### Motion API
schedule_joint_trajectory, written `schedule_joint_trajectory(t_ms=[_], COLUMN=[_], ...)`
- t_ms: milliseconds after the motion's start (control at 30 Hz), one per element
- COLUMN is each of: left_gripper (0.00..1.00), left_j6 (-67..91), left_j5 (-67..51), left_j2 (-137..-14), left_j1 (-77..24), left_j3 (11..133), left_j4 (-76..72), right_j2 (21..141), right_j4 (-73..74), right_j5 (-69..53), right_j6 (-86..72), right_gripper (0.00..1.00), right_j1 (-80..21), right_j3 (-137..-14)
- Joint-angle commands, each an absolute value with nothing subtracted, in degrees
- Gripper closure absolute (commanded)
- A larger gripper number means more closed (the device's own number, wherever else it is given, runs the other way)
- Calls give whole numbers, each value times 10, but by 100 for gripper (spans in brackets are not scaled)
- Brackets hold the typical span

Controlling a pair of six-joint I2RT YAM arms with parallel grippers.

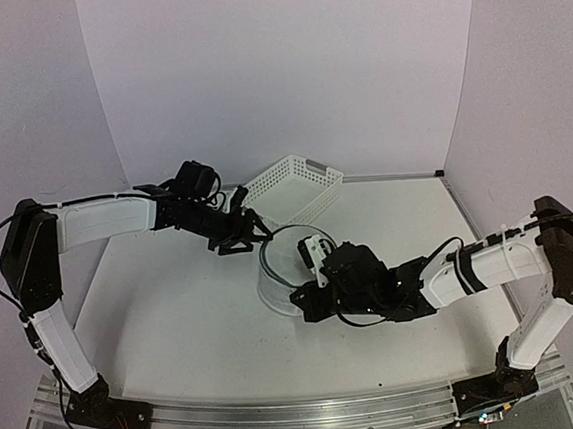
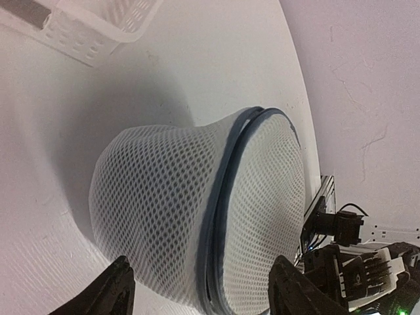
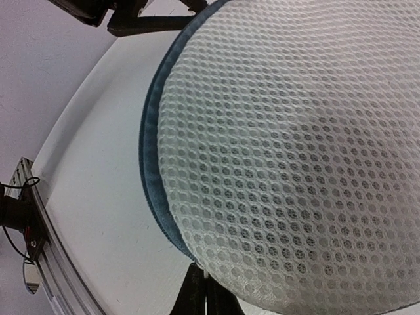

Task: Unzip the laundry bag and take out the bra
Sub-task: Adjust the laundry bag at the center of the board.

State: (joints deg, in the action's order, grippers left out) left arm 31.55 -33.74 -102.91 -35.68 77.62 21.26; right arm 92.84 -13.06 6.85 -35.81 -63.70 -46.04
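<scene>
— Left fingers (image 2: 111,294): we see two black prongs spread wide, one on each side of the laundry bag (image 2: 164,216). We cannot tell whether they touch it.
— And the right fingers (image 3: 200,298)? We see them pressed together at the bottom of their own view, nipping the bag's near edge. Most of them is cut off.
— We agree. The bag stands in the middle of the worktop (image 1: 177,334). It is a soft drum of white honeycomb mesh with a blue-grey band (image 2: 220,210) round its rim.
— From above it looks translucent, and the right arm hides its near side. We cannot make out what lies inside; the mesh shows only grey shading.
— Just beyond it, on the far side, sits the white plastic basket (image 1: 294,189). It is rectangular, its walls pierced with small slots. The left wrist view cuts off all but one corner.
— Along the near edge we see a ribbed metal rail (image 1: 284,415).
</scene>
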Motion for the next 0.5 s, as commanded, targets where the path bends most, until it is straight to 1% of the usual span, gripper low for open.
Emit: schedule_joint_trajectory(t_ms=[0,133,233,467], left_gripper=[27,24,23,23], left_j6=[331,355,368,374], left_j5=[-312,-314,-337,-368], left_j2=[-949,-919,-914,-948], left_j1=[-357,-359,-359,-375], left_j3=[736,691,674,700], left_j4=[227,210,189,171], right_j2=[942,947,946,938], right_j4=[-156,-156,-156,-156], right_j5=[59,52,49,52], right_j6=[-358,-353,-349,-344], right_gripper=[100,100,100,100], right_j1=[-641,-642,-643,-648], right_j3=[-498,-504,-504,-495])
